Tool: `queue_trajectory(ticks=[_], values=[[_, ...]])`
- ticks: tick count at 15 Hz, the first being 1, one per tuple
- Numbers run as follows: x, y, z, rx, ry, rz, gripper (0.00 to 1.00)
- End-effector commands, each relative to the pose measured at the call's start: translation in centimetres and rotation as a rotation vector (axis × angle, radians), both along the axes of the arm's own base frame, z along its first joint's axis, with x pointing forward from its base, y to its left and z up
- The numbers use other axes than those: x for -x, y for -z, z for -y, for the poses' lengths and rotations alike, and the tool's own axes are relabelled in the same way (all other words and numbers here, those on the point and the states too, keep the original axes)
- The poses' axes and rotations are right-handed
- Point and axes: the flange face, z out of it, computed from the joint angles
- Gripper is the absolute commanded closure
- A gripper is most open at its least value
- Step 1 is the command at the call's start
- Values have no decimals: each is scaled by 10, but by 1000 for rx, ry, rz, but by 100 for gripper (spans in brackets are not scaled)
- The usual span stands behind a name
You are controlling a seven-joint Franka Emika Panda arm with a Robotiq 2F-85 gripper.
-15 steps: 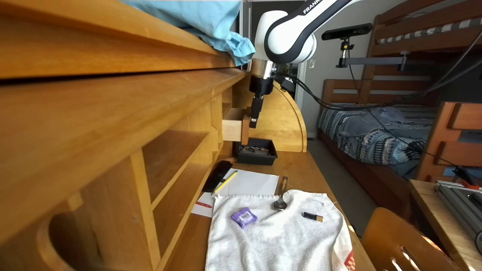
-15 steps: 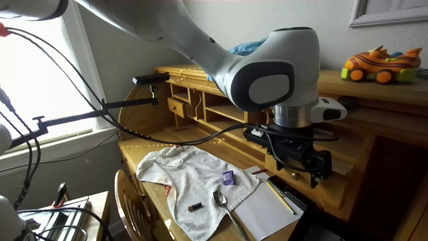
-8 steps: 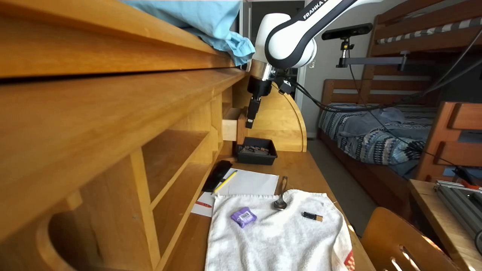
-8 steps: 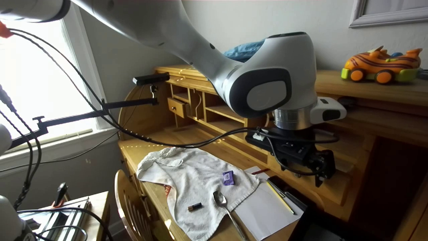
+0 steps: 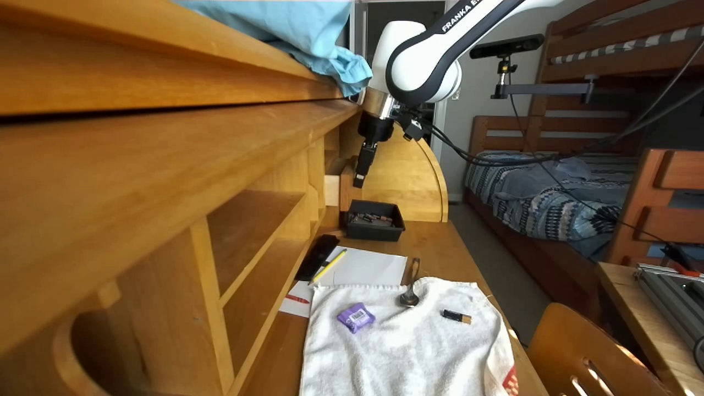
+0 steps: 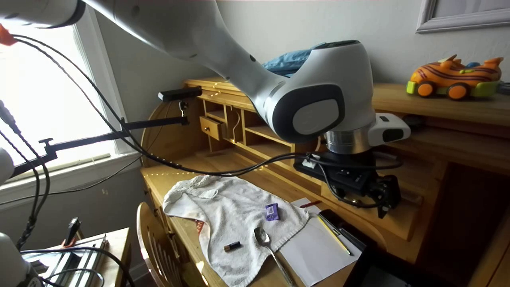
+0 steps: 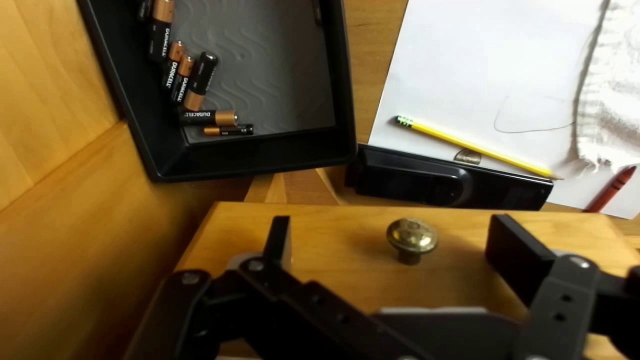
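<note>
Low in the wrist view, the black gripper (image 7: 391,237), fingers apart, flanks an unheld round brassy knob (image 7: 412,236), honey-coloured wooden drawer (image 7: 330,230) partly out!

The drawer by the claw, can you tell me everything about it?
The drawer has a brown wooden front with a round, brassy knob, and a paler side. It sits in the desk hutch, partly open. The open claw is at its front, fingers either side of the knob in the wrist view; I can't tell whether they touch it.

Batteries (image 7: 201,81) lie in the tray (image 7: 260,156) near the drawer (image 7: 340,240) — paper (image 7: 460,65) between tray and towel (image 5: 401,352).
</note>
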Motion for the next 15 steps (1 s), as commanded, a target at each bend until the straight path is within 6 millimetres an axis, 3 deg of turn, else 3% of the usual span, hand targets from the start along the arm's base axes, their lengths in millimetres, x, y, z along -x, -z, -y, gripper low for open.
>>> queue_trajectory(ticks=[1, 8, 15], values=[[-18, 3, 2, 15, 3, 36, 0], [-21, 3, 10, 13, 11, 48, 0], [7, -15, 1, -51, 54, -127, 0]])
